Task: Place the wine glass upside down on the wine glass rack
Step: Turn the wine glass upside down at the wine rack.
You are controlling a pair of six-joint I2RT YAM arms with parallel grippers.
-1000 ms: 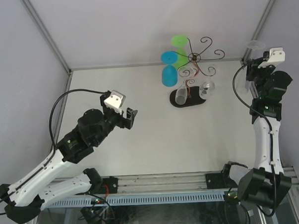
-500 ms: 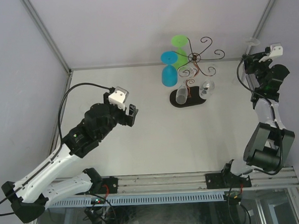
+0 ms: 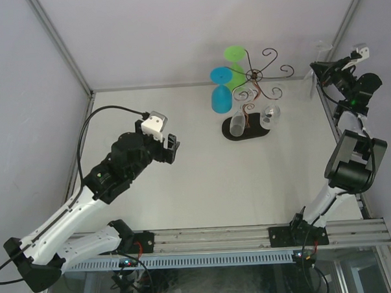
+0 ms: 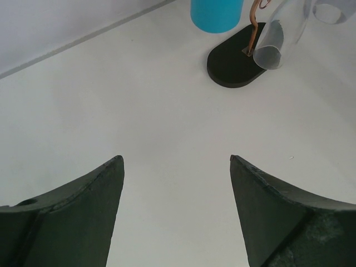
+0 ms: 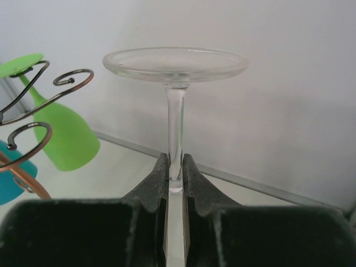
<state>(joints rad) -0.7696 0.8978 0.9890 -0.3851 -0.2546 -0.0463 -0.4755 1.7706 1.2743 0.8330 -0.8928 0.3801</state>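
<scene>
Wide apart and empty, the left jaws hover over the bare counter (image 3: 204, 185), well to the left of the rack and pointing toward it.

Further right, at the back of the counter, the wine glass rack (image 3: 250, 134) stands on its black base. A blue glass (image 3: 220, 93) and a green glass (image 3: 234, 59) hang from its curled arms, with two clear glasses (image 3: 236, 126) lower down near the base. Some spiral arms on its right side look free.

At the far right, lifted off the counter beside the wall, the right jaws are pinched almost shut on the thin stem of the wine glass (image 5: 175, 62). Its round foot sits beyond the fingertips, and its bowl is hidden behind them.

The glass is probably light and rigid, but also brittle and slick. Its stem is likely the weakest part, so a knock against the wire could snap it. Holding the stem seems sound, since it leaves the foot free to slide into a spiral. Firm, gentle pressure should stop the glass from twisting.
</scene>
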